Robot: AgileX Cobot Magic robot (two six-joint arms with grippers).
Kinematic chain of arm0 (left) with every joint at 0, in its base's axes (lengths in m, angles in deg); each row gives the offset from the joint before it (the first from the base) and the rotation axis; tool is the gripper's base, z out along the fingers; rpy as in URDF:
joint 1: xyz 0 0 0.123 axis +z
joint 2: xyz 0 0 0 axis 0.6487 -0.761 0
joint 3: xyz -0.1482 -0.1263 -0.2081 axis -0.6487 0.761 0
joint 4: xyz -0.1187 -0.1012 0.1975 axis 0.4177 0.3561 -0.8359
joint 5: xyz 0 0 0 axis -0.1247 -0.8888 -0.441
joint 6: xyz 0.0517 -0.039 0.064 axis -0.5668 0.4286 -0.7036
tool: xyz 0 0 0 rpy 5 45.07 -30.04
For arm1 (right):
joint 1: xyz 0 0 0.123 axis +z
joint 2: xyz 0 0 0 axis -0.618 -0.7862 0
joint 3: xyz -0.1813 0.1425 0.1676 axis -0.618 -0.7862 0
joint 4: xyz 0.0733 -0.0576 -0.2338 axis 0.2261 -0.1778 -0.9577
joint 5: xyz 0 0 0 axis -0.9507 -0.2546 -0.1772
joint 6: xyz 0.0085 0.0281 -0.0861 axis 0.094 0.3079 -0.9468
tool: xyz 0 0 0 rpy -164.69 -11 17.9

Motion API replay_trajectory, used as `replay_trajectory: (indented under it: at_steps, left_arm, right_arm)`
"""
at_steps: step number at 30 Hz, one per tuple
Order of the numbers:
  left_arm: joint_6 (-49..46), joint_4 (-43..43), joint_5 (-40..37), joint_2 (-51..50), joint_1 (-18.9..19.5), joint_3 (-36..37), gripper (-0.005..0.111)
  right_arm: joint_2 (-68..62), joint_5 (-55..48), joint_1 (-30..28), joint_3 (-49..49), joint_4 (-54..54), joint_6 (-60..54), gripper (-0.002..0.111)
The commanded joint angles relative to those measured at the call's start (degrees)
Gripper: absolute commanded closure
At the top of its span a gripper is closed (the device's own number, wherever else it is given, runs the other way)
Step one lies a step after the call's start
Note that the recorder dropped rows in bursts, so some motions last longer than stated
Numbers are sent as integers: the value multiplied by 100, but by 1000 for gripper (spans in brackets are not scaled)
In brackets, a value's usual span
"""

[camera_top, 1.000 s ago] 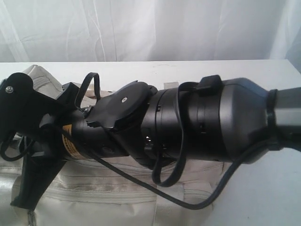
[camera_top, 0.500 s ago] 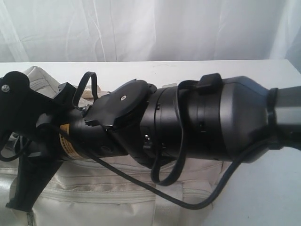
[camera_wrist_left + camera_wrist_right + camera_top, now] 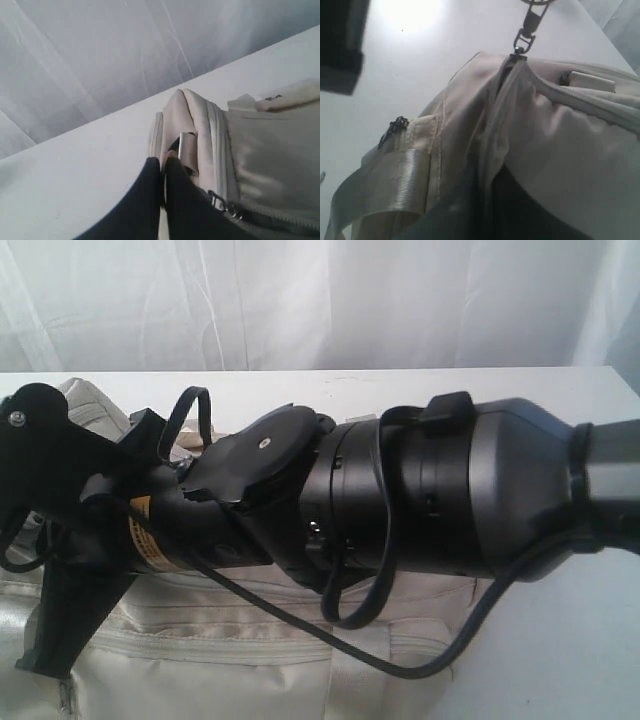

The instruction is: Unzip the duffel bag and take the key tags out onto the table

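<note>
The cream-beige duffel bag (image 3: 230,640) lies on the white table (image 3: 540,660), mostly covered by a black arm (image 3: 430,500) that reaches in from the right. My left gripper (image 3: 164,162) is at one end of the duffel bag (image 3: 270,145), shut on a thin pale strip beside a silver tab (image 3: 187,146). My right gripper (image 3: 487,200) is shut on a raised fold of the duffel bag (image 3: 560,130) beside its zipper line. A dark zipper slider (image 3: 395,126) sits near the webbing handle (image 3: 380,185). The key tags are out of view.
A metal snap hook (image 3: 527,25) hangs at the bag's far end. A black bracket (image 3: 45,530) stands over the bag's left part. White curtain (image 3: 300,300) backs the table's far edge. A dark block (image 3: 340,45) fills one corner of the right wrist view.
The black arm and the bracket at its left end have shifted slightly up. Slightly more of the bag's front shows below them.
</note>
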Motion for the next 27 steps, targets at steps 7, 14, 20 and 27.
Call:
replay_trajectory:
  at_steps: [7, 14, 20, 27]
  left_arm:
    - [711, -1058, -896, -351, 6, -38, 107]
    - [156, -251, 302, 594, 6, -38, 107]
    - [-844, 466, 614, 719, 6, -38, 107]
    - [-854, 466, 1073, 719, 6, -38, 107]
  right_arm:
    - [52, -327, -12, -30, -50, 89, 106]
    - [694, -214, -25, -2, -50, 1405, 46]
    - [618, -622, -25, 311, -50, 1155, 62]
    - [115, 146, -165, 706, -50, 1313, 62]
